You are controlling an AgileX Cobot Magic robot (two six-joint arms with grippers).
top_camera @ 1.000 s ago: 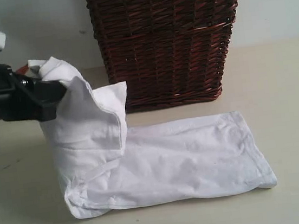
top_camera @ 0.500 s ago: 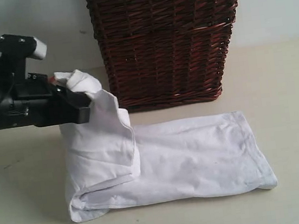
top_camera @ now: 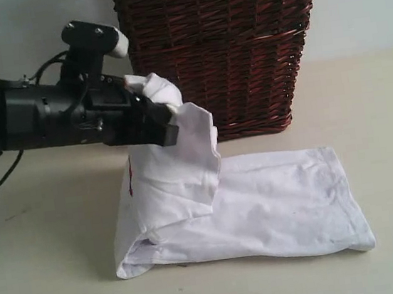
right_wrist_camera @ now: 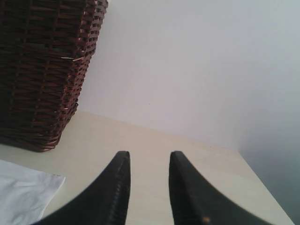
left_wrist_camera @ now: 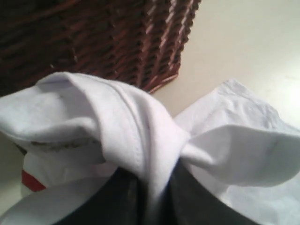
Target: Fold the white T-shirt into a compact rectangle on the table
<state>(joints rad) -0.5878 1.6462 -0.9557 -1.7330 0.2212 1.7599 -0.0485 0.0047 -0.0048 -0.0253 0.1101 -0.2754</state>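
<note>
We see the table (top_camera: 384,95), wide and cream, which reaches to a pale wall. On its far side stands a dark wicker basket (top_camera: 220,51). Nearer to us, the white T-shirt (top_camera: 282,204) lies flat on the right, while its left part is raised and hangs over the flat part. The left gripper (top_camera: 168,130) is pinching this raised cloth between tightly pressed jaws. The right gripper (right_wrist_camera: 149,161) hangs over bare table, apart from the shirt, with its jaws spread and nothing between them. A small red mark (top_camera: 129,178) shows on the raised cloth.
</note>
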